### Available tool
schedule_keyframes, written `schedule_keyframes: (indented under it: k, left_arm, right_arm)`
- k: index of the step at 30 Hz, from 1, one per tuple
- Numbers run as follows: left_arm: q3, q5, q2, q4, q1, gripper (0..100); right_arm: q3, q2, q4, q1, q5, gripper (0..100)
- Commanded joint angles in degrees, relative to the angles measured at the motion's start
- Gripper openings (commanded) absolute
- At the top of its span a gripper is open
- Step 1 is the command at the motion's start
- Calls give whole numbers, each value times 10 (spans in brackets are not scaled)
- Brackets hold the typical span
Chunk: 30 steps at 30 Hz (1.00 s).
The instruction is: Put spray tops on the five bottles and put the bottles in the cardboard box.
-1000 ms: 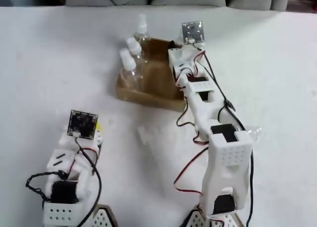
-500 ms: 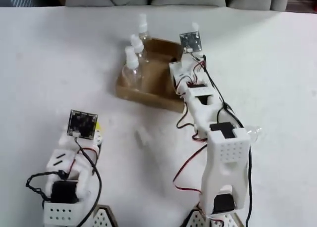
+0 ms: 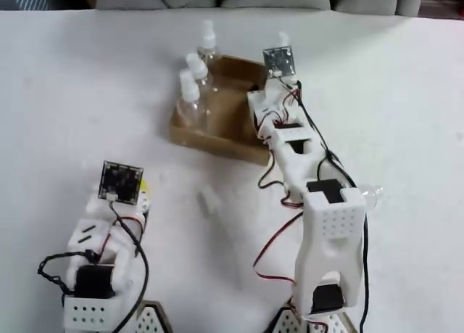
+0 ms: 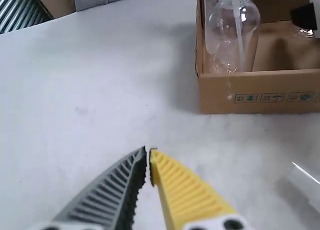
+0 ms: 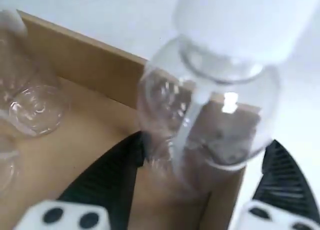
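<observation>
One white counter [image 3: 72, 93] carries two arms, one cardboard box and five bottles. The right arm [image 3: 330, 231] stretches from the bottom edge up to the box. The left arm [image 3: 94, 253] sits folded at lower left. The cardboard box [image 3: 217, 141] lies at upper centre, its long side running from upper right down to lower left.

Three bottles stand upright along the box's left side, white spray tops up: the back bottle [image 3: 209, 48], the middle bottle [image 3: 199, 73] and the front bottle [image 3: 190, 104]. A fourth, the held bottle [image 5: 210, 120], sits clamped between the black fingers of the right end effector [image 5: 205, 145] over the box's upper-right corner. Its white top points up and its round body points down toward the box floor, roughly upright. The fifth, the lying bottle [image 3: 371, 196], rests on its side on the counter at right, its long axis about left to right. The right arm partly hides it, and I cannot tell whether it carries a top.

Compared with a second ago, the right wrist has dropped lower at the box, and the held bottle's top now shows above the wrist. The three standing bottles have barely shifted.

The left end effector [image 4: 148, 155] is pinched closed on nothing, its grey and yellow fingers meeting above bare counter.

One small pale piece [image 3: 205, 201] lies at centre, too faint to identify.
</observation>
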State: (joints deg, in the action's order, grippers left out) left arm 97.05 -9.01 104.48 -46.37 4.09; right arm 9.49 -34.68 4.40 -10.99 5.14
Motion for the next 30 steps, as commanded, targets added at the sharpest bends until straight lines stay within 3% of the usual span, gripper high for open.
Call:
schedule_keyframes:
  k: [1,30]
  left_arm:
    - [-1,-5,5,9,6,21]
    - [-1,-6,5,9,6,21]
  right_arm:
    - [-8,47,-3,-4,1,307]
    - [-8,94,-2,-1,1,307]
